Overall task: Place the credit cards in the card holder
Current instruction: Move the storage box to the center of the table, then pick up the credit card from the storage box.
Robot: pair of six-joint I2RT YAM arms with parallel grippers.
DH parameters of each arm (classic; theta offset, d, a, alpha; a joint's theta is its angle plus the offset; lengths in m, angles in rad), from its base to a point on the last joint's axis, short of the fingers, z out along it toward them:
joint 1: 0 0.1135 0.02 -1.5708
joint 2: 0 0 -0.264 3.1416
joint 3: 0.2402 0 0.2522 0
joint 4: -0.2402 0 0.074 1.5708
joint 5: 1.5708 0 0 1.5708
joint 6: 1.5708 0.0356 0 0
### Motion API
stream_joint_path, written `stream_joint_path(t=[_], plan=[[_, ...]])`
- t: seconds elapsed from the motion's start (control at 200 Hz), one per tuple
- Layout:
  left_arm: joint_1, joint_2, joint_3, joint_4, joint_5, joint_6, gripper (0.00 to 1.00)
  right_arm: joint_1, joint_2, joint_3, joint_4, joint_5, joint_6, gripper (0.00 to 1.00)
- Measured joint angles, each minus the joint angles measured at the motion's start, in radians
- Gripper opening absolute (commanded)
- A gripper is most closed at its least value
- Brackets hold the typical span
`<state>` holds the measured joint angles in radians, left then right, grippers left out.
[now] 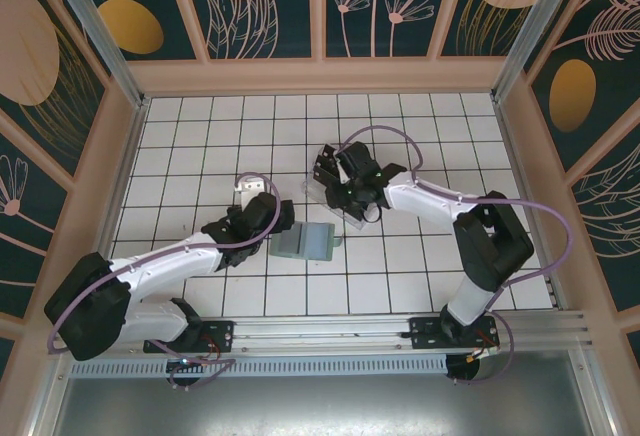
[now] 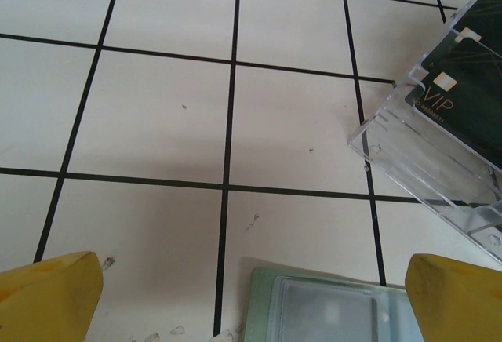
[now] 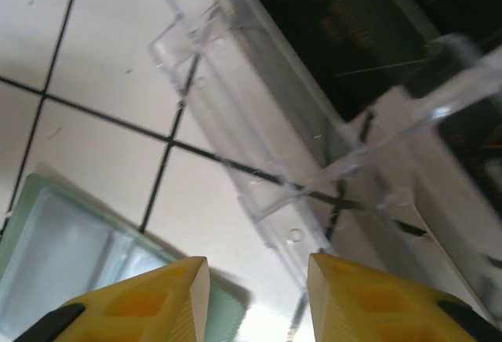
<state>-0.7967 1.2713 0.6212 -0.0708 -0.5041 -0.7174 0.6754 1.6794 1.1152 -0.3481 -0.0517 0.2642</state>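
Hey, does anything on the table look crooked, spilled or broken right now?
Nothing spilled or broken. The clear card holder sits diagonal to the tile lines, with a black VIP card showing inside it.

A white-tiled desk point(image 1: 200, 126) with thin black grid lines lies under soft, even light. Dark teal walls point(image 1: 270, 6) with gold ovals and pale line-drawn leaves enclose it. A metal rail point(image 1: 330, 331) runs along its near edge.

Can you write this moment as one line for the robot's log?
left gripper: wide open, empty | right gripper: partly open, at card holder | credit card: in holder | green case: on table
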Motion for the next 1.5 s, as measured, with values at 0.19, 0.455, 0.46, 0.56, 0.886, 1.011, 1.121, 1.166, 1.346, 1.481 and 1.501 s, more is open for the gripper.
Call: stream_joint_path(t=[0.19, 0.455, 0.46, 0.56, 0.886, 1.011, 1.121, 1.166, 1.346, 1.481, 1.501], plan=[[0.000, 0.002, 0.000, 0.007, 0.007, 0.000, 0.99, -0.051, 0.000, 0.000, 0.000, 0.019, -0.010, 0.38], [0.000, 0.002, 0.000, 0.016, 0.008, 0.000, 0.99, -0.052, 0.000, -0.001, 0.000, 0.024, -0.031, 0.38], [0.000, 0.002, 0.000, 0.015, 0.008, 0.000, 0.99, -0.052, 0.000, -0.001, 0.000, 0.024, -0.031, 0.38], [0.000, 0.003, 0.000, 0.019, 0.008, 0.000, 0.99, -0.051, 0.000, -0.003, -0.001, 0.024, -0.040, 0.38], [0.000, 0.027, 0.000, 0.034, 0.020, 0.000, 0.99, -0.006, 0.003, -0.010, -0.042, 0.074, -0.077, 0.37], [0.000, 0.031, 0.000, 0.040, 0.026, 0.000, 0.99, 0.019, 0.015, -0.010, -0.062, 0.115, -0.090, 0.34], [0.000, 0.031, 0.000, 0.042, 0.026, 0.000, 0.98, 0.033, 0.029, -0.010, -0.081, 0.148, -0.105, 0.31], [0.000, 0.031, 0.000, 0.042, 0.026, 0.000, 0.99, 0.037, 0.034, -0.010, -0.085, 0.161, -0.108, 0.32], [0.000, 0.031, 0.000, 0.045, 0.026, 0.000, 0.98, 0.051, 0.037, -0.005, -0.105, 0.206, -0.122, 0.32], [0.000, 0.031, 0.000, 0.045, 0.026, 0.000, 0.99, 0.058, 0.037, 0.011, -0.109, 0.236, -0.130, 0.33], [0.000, 0.031, 0.000, 0.045, 0.026, 0.000, 0.98, 0.058, 0.036, 0.014, -0.109, 0.239, -0.132, 0.33]])
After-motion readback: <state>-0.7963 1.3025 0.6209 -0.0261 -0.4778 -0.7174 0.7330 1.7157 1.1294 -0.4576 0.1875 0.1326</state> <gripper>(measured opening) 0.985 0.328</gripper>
